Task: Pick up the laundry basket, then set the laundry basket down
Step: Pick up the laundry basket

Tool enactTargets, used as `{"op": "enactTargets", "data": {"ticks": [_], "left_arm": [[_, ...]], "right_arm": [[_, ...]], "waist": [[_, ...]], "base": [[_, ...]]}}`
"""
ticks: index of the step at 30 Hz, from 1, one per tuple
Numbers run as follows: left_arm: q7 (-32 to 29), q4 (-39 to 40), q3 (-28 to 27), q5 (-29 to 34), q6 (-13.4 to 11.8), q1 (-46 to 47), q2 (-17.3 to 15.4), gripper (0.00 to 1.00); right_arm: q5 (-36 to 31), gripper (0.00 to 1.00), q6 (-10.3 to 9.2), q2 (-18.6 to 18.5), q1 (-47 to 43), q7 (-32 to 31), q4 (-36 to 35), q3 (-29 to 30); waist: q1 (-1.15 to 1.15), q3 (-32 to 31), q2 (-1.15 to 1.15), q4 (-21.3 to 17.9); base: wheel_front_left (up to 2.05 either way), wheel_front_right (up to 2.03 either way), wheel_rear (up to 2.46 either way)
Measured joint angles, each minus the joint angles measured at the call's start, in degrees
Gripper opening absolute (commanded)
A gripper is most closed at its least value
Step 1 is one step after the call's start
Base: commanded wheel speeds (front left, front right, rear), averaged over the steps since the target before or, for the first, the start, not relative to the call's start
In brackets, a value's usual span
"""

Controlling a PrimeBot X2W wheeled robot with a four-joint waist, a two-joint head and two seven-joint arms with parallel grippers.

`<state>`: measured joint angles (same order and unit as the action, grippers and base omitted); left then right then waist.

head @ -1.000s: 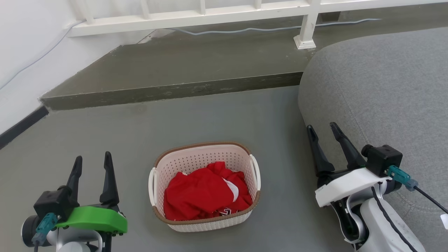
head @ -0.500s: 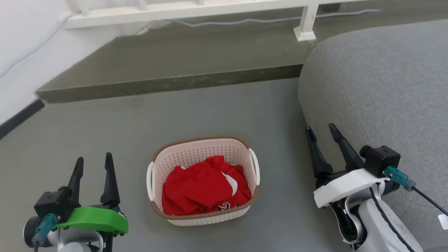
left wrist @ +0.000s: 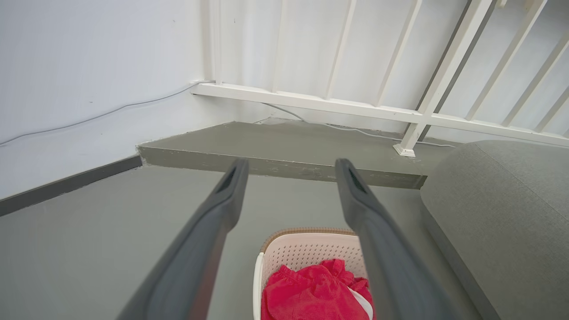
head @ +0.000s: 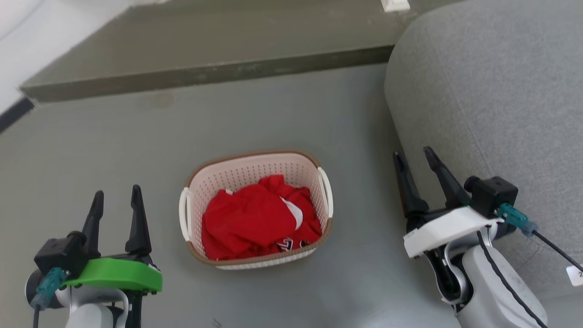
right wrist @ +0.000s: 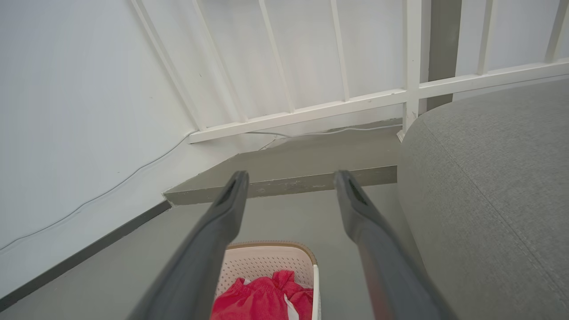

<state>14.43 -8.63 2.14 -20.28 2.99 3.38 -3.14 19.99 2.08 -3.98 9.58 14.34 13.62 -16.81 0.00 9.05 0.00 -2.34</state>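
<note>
Grey floor (head: 114, 150), grey sofa (head: 492, 91), white railing (left wrist: 338, 106).

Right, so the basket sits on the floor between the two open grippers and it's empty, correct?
Not empty: the head view shows a crumpled red garment lying in the basket. The rest holds: it sits on the floor between the left gripper and the right gripper, both open.

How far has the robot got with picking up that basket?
Nothing looks done yet: the laundry basket, holding red clothing, sits on the floor. In hand: the left gripper and right gripper hover open on either side, apart from it. Left: grasping, lifting and setting it down.
</note>
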Motion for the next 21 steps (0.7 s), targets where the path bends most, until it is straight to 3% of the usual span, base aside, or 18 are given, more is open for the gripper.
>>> {"op": "enactTargets", "data": {"ticks": [21], "left_arm": [[0.0, -2.18, -0.74, -0.56, 2.1, 7.82, -1.91, 1.0]], "right_arm": [[-1.96, 1.0, -0.09, 0.37, 8.9, 0.01, 2.93, -1.54]], "waist": [[0.0, 13.53, 0.0, -1.36]], "base": [[0.0, 0.0, 0.0]]}}
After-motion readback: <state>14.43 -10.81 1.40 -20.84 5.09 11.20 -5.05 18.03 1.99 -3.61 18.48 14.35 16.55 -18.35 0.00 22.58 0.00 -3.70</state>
